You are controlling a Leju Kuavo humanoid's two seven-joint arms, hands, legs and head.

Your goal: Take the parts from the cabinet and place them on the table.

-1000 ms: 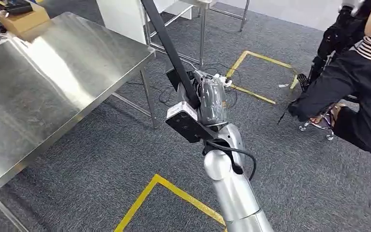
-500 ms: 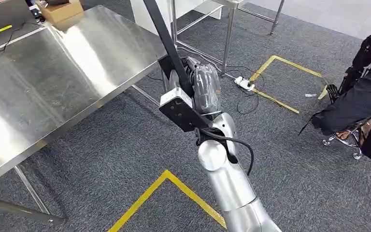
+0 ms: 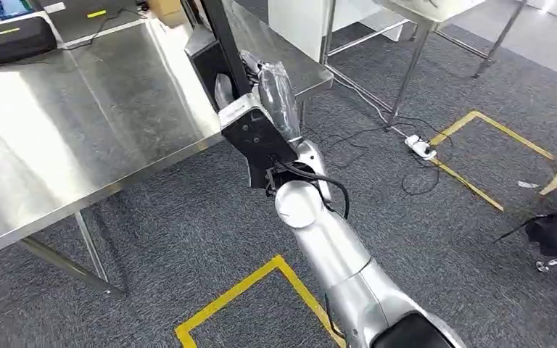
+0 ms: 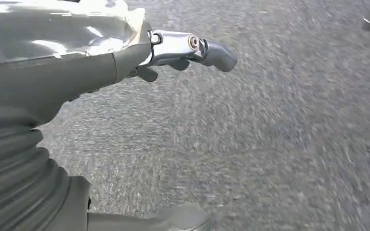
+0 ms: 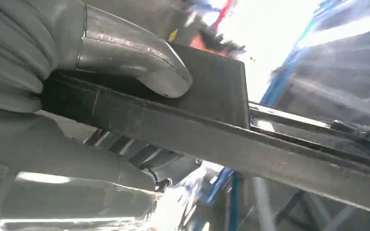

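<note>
Head view shows the right hand [image 3: 272,90] with fingers wrapped round a long black bar-shaped part [image 3: 221,32], carried upright over the steel table's [image 3: 80,145] edge, probably for setting down, while the left wrist view shows nothing visibly held in the left hand.

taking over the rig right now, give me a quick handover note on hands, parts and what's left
Right hand: grips a long black metal part, thumb pressed over it in the right wrist view. In the head view the part rises from the hand past the picture's top.
Left hand: nothing visibly held; it hangs over grey carpet, its fingers largely hidden.
Table: the steel table lies ahead on the left, the hand over its near edge.
Done: one part is in hand at the table.
Left: set this part down on the table; whether more parts wait in the cabinet cannot be told.
</note>
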